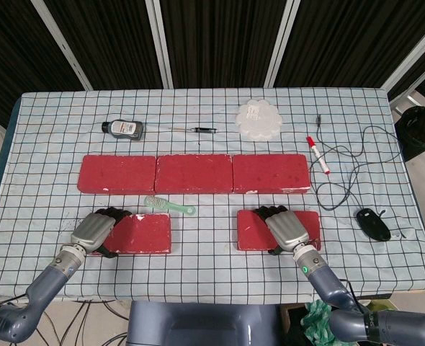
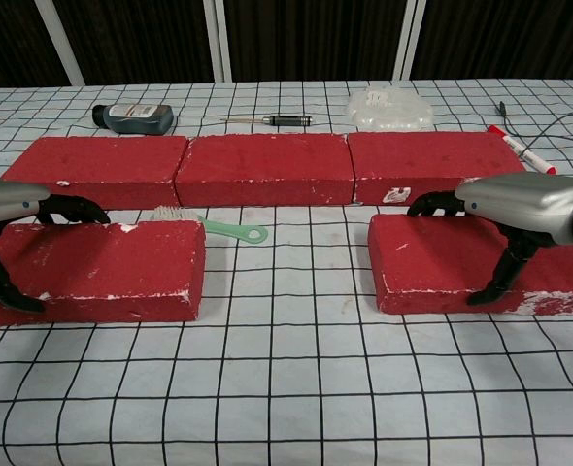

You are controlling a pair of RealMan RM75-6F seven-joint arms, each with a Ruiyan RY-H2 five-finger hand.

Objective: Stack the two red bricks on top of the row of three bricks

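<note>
The left hand (image 1: 97,231) rests over the outer end of one loose red rectangular brick (image 1: 142,234), fingers draped across its top and thumb down its front face, gripping it. The right hand (image 1: 284,225) clasps the other loose red brick (image 1: 254,228) the same way. Both bricks lie flat on the checked tablecloth (image 1: 212,277), just in front of the row of three red bricks (image 1: 194,174), apart from it. A green toothbrush (image 1: 168,206) lies between the row and the left brick. Behind the row sit a dark bottle (image 1: 122,129), a screwdriver (image 1: 191,130) and a white scalloped dish (image 1: 259,120); right of the row are a red marker (image 1: 318,155) and a black mouse (image 1: 372,223).
</note>
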